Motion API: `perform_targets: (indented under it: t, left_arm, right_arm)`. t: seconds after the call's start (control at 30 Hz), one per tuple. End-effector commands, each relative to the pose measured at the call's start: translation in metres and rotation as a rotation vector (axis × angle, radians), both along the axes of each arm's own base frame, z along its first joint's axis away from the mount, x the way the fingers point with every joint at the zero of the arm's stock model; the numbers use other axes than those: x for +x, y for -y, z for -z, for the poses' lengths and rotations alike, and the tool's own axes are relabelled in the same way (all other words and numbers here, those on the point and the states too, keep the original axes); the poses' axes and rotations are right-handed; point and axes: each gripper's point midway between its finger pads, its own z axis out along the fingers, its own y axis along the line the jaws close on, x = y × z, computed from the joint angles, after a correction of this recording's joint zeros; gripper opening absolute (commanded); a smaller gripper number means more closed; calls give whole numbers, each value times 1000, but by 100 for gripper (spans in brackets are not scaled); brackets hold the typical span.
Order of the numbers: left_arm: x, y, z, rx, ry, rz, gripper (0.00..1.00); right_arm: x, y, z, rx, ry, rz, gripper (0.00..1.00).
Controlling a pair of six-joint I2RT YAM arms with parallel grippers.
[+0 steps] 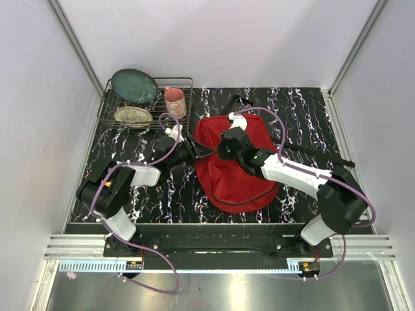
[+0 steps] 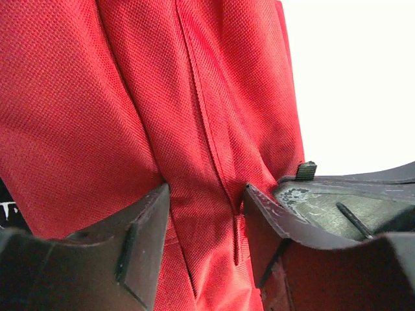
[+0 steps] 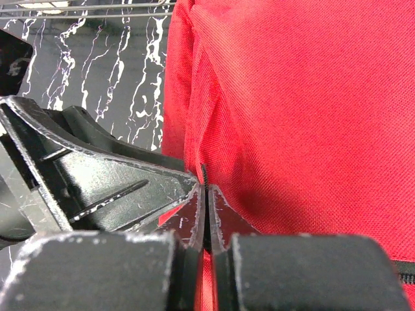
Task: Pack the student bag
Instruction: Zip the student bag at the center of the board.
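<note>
Left gripper (image 2: 204, 194) has its two black plastic fingers apart, one on each side of a raised fold of red fabric with a stitched seam along it. The fabric fills the gap, but whether it is pinched cannot be told. Right gripper (image 3: 205, 188) is clenched, its scuffed black fingers pressed almost flat together. A thin dark sliver shows at the tips, and what it is cannot be made out. Its tips meet the left gripper's finger at the bag's left edge.

Large red woven-fabric student bag (image 1: 233, 175) lies flat at mid-table between the two arms. The weave is coarse and even, and the bag is rounded in outline. A black strap (image 1: 311, 153) trails off to the right.

Black table top with white marble veining (image 1: 292, 110) carries everything. A dark wire rack (image 1: 183, 80) stands at the far left corner. It holds a round dark-teal plate (image 1: 134, 85) leaning upright, a small patterned shallow dish (image 1: 133, 116) and a pink cylindrical mug (image 1: 175, 102). The mug's markings are too small to read.
</note>
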Motion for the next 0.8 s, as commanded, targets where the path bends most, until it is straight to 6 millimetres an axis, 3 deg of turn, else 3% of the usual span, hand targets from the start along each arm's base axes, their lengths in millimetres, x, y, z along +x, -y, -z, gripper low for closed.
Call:
perform_targets:
  t: [0.0, 0.27, 0.43, 0.77]
  left_arm:
    - [4, 9, -26, -113, 86, 22, 48]
    - [7, 12, -28, -110, 91, 32, 0]
    - [5, 8, -22, -82, 81, 28, 0]
    - [-9, -17, -6, 34, 74, -17, 0]
  right_arm:
    - [5, -6, -39, 107, 80, 25, 4]
    - [0, -7, -39, 121, 70, 10, 4]
    - [3, 4, -41, 114, 81, 55, 8]
    - [13, 38, -48, 132, 88, 146, 1]
